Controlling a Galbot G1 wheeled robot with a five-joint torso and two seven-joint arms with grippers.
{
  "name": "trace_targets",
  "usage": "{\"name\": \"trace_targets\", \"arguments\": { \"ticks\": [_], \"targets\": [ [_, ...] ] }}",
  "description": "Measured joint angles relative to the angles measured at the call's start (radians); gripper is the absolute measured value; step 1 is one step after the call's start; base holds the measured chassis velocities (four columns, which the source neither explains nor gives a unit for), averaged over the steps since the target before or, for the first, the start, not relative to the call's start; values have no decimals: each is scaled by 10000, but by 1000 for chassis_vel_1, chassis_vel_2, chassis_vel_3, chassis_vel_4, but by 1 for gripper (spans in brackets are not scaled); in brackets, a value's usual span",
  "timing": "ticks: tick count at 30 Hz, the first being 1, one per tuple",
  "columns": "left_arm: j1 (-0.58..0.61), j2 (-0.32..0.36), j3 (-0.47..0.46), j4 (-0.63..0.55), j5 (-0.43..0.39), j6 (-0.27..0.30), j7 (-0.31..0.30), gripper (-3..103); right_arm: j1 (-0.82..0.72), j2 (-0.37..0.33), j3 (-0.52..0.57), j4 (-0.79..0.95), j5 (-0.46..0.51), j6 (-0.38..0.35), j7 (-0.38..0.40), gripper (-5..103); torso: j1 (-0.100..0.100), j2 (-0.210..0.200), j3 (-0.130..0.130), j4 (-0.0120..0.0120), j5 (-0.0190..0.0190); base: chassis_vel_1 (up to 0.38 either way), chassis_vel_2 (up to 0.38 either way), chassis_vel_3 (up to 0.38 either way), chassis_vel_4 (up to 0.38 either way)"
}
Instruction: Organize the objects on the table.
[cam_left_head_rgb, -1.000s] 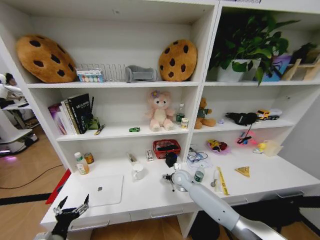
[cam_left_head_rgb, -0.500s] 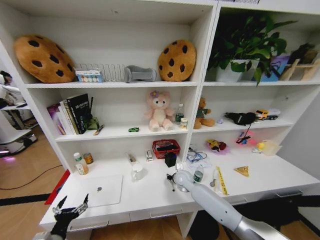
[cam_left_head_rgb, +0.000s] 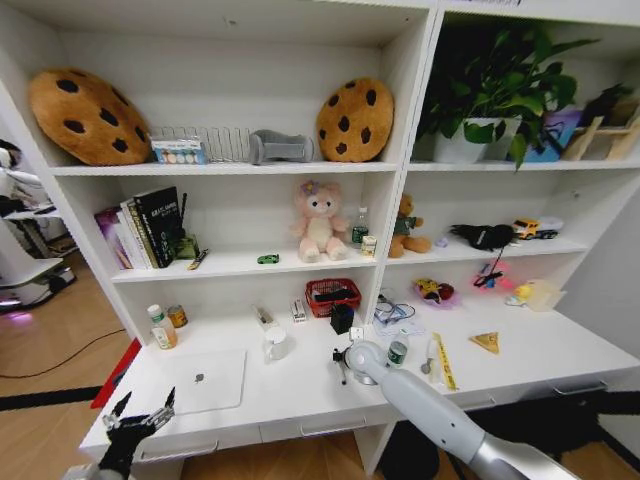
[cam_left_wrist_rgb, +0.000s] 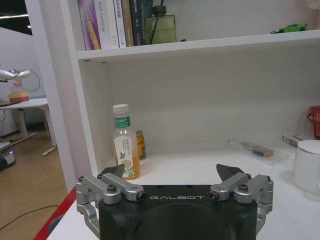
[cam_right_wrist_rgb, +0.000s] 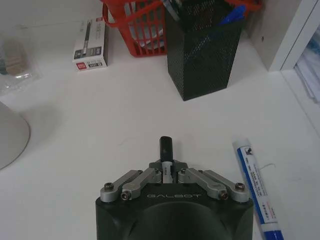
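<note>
My right gripper (cam_right_wrist_rgb: 166, 167) hovers low over the white table (cam_left_head_rgb: 300, 395), shut on a thin black pen (cam_right_wrist_rgb: 165, 146) whose end sticks out past the fingertips. Ahead of it stands a black mesh pen holder (cam_right_wrist_rgb: 205, 60) with a blue pen (cam_right_wrist_rgb: 233, 14) in it. In the head view this gripper (cam_left_head_rgb: 338, 358) is mid-table, just in front of the holder (cam_left_head_rgb: 342, 318). The closed silver-white laptop (cam_left_head_rgb: 205, 380) lies at the left front. My left gripper (cam_left_head_rgb: 135, 425) waits open off the table's left front corner. A green toy car (cam_left_head_rgb: 268, 259) sits on the shelf above.
A red basket (cam_left_head_rgb: 333, 296) stands behind the holder. A white mug (cam_left_head_rgb: 276, 344) is left of my right gripper, a blue-white tube (cam_right_wrist_rgb: 256, 187) lies beside it. A juice bottle (cam_left_wrist_rgb: 125, 150) and a can stand at the back left. A small bottle (cam_left_head_rgb: 398, 352) sits right of the gripper.
My right gripper has closed on the pen. The left gripper has stayed at about the same height.
</note>
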Motion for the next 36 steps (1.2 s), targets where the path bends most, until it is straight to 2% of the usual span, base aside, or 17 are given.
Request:
{"name": "trace_targets", "arguments": {
  "ticks": [3,4,6,7,9,16,18,23,29,36],
  "targets": [
    [-6,-8,5,20,-2,-6,-1,100,-35,-424,-3,564,-1119,300,-655,10,0,0,0,-3,-3,0,0,0,0],
    [-6,-8,5,20,-2,-6,-1,100,-35,-424,-3,564,-1119,300,-655,10,0,0,0,-3,-3,0,0,0,0],
    [-16,-18,28,16,-2,-8,-1,100,-76,-761,7,911,-2374,679,-1311,10,0,0,-2,-2,-3,0,0,0,0],
    [-16,-18,28,16,-2,-8,-1,100,-76,-761,7,911,-2374,679,-1311,10,0,0,-2,-2,-3,0,0,0,0],
    [-31,-37,71,6,10,-8,-3,100,-102,-1025,10,1013,-3614,1233,-1943,10,0,1,-2,-3,-3,0,0,0,0],
    [-41,-82,135,-8,59,-9,-6,100,-114,-1166,200,1102,-4447,1885,-2353,10,-1,2,-3,0,-3,0,0,0,0],
    [-39,-93,150,-14,79,-8,-8,100,-48,-1126,229,851,-5197,2432,-2645,10,-2,2,-3,0,-4,0,0,0,0],
    [-20,-106,156,-25,93,-9,-9,100,127,-884,151,255,-5688,2904,-2841,10,-2,2,-3,-2,-4,0,0,0,0],
    [80,-129,154,-25,100,-29,7,100,564,-504,-96,-661,-5785,3271,-3018,10,-2,2,-3,-2,-3,0,0,0,0],
    [122,-99,31,13,38,-62,34,100,1560,203,-558,-1420,-5149,3217,-2916,10,-2,2,-3,0,-5,0,0,0,0]
  ]
}}
